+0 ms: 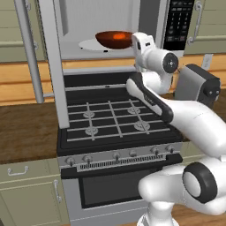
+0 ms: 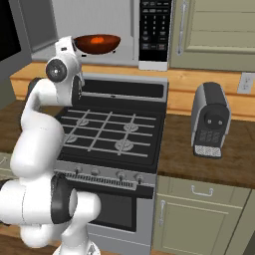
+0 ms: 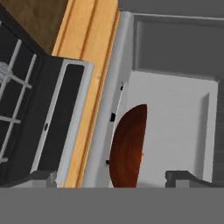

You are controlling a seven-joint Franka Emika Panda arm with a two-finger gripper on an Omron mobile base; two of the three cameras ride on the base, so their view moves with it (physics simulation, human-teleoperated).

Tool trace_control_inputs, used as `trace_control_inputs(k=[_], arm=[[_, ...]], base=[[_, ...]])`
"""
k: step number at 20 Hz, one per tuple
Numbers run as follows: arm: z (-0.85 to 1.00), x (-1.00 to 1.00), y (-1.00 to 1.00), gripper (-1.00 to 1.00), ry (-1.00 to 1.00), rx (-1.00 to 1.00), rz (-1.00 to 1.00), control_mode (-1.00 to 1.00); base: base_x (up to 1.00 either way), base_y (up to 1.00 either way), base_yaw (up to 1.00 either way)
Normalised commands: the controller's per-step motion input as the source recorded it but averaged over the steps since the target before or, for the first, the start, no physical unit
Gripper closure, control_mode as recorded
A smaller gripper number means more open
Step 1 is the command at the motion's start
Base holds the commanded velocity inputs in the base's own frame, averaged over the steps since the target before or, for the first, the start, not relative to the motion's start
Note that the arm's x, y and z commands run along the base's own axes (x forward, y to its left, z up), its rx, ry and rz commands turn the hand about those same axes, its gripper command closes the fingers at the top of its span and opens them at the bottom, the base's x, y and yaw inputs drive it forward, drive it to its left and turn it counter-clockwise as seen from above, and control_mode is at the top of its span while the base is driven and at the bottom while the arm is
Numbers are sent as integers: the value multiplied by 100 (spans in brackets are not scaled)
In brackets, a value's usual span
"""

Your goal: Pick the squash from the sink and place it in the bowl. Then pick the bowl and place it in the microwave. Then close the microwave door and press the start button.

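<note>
The reddish-brown bowl sits on the white turntable inside the open microwave, with the orange squash lying in it. My gripper is open at the bowl's right rim, in the microwave's mouth, holding nothing. In the hand view the bowl lies ahead between the widely spread fingertips. The microwave door stands swung out to the left, its bar handle facing left. The black keypad panel is at the right.
The gas stove lies directly below the microwave. A grey countertop appliance stands on the wooden counter to the stove's right. Cabinets flank the microwave, and the open door juts out over the stove's left side.
</note>
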Motion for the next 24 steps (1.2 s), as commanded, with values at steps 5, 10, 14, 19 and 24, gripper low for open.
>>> trace_control_inputs(k=[5, 10, 14, 19, 24], arm=[[-6, -100, 0, -100, 27, -13, 2, -100], [0, -100, 0, -100, 42, -17, 3, -100], [8, -100, 2, -100, 35, -5, 7, -100], [4, -100, 38, -100, 28, 2, 30, -100], [0, -100, 43, -100, 23, 6, 38, -100]], base=[[0, 0, 0], [0, 0, 0], [0, 0, 0], [0, 0, 0], [0, 0, 0]])
